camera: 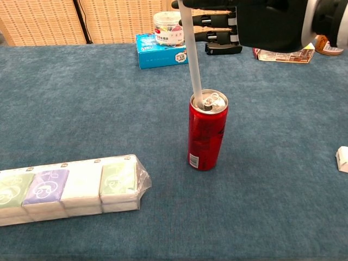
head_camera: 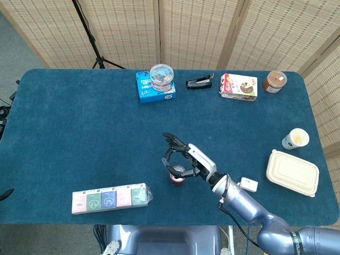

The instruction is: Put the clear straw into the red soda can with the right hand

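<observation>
The red soda can (camera: pixel 207 136) stands upright on the blue table, just right of the middle in the chest view. The clear straw (camera: pixel 192 54) rises from the can's top opening, leaning slightly to the left, with its lower end inside the hole. At the top edge of that view my right hand (camera: pixel 261 22) holds the straw's upper end. From the head view, the right hand (head_camera: pixel 186 159) hovers directly over the can (head_camera: pixel 177 176), fingers curved around the straw. A fingertip of my left hand appears at the left edge of the head view.
A wrapped row of tissue packs (camera: pixel 65 187) lies front left of the can. At the back stand a blue box (camera: pixel 163 51) with a clear jar on it, a black stapler (camera: pixel 223 49) and a snack box (camera: pixel 283 53). A takeout container (head_camera: pixel 292 172) and paper cup (head_camera: pixel 295 138) are far right.
</observation>
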